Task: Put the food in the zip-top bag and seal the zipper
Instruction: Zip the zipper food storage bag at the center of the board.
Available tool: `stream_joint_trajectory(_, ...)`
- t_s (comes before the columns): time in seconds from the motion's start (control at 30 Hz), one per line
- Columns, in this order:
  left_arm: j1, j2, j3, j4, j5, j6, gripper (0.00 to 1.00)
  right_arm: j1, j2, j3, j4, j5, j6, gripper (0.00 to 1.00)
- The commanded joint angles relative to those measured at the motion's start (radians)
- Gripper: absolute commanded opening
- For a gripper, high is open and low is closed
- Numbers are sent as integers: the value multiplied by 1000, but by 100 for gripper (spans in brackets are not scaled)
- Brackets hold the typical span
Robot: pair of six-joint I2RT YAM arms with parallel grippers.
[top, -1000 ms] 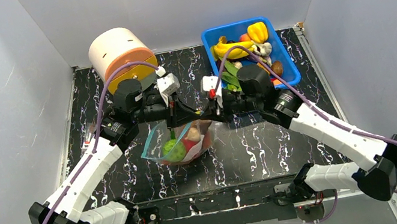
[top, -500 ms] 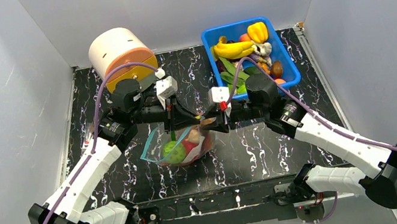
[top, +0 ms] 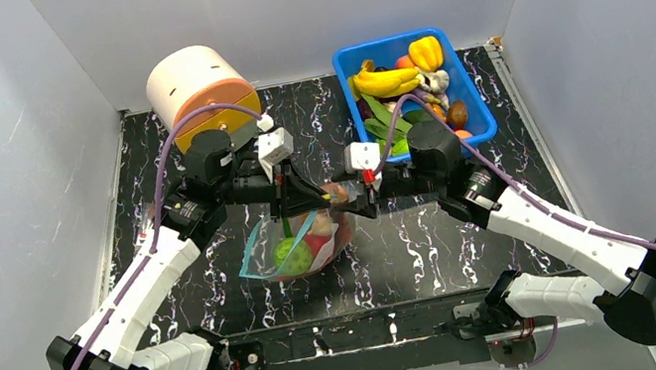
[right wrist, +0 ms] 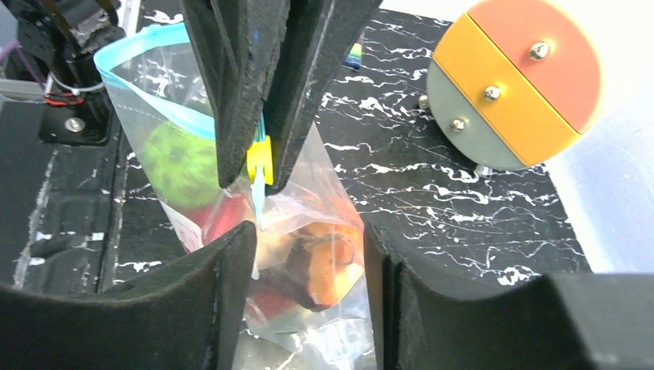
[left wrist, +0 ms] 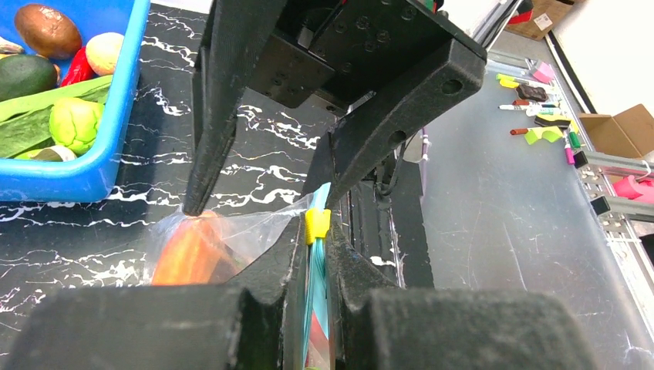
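Two end effectors meet over the zip-top bag point(top: 300, 250), which hangs above the worktop point(top: 435, 247) between the arms. The left end effector point(left wrist: 312, 239) is clenched on the zipper point(left wrist: 315, 308), just by its yellow slider point(left wrist: 317, 225). The right end effector point(right wrist: 305, 243) is released, its fingers spread either side of the bag's top (touching it or not, I cannot tell). Food point(right wrist: 183, 163) lies inside the bag: a green ball, plus red and orange pieces. More fills the blue bin point(top: 385, 40) at the back right.
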Motion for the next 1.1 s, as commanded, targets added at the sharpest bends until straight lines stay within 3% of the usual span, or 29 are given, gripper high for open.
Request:
stream_joint_trajectory(0.0,1,-8,51,-12,57,43,0,-3,-38,36,3,39,-77,54)
stream_joint_trajectory(0.2,2,-1,50,-8,70,49,0,-3,-11,38,41,-59,-92,55)
stream_joint_trajectory(0.33,2,-2,49,-8,65,55,0,-2,14,37,84,-105,-82,49)
stream_joint_trajectory(0.4,1,-9,45,-7,61,59,0,-1,25,37,106,-126,-75,41)
stream_joint_trajectory(0.53,2,-15,40,-10,47,66,0,-3,37,27,142,-171,-56,3)
stream_joint_trajectory(0.57,1,-17,42,-16,38,69,0,-2,35,21,154,-172,-47,0)
stream_joint_trajectory(0.6,1,-21,44,-25,23,74,1,-2,29,14,168,-172,-37,0)
stream_joint_trajectory(0.67,2,-34,49,-45,-29,83,17,-2,19,5,192,-169,-10,0)
stream_joint_trajectory(0.83,2,-76,97,-126,-158,166,42,-1,35,29,195,-170,79,0)
stream_joint_trajectory(0.97,2,-77,131,-141,-157,181,46,-3,60,48,190,-185,116,0)
stream_joint_trajectory(1.07,1,-58,142,-163,-134,183,42,-2,64,45,213,-184,140,0)
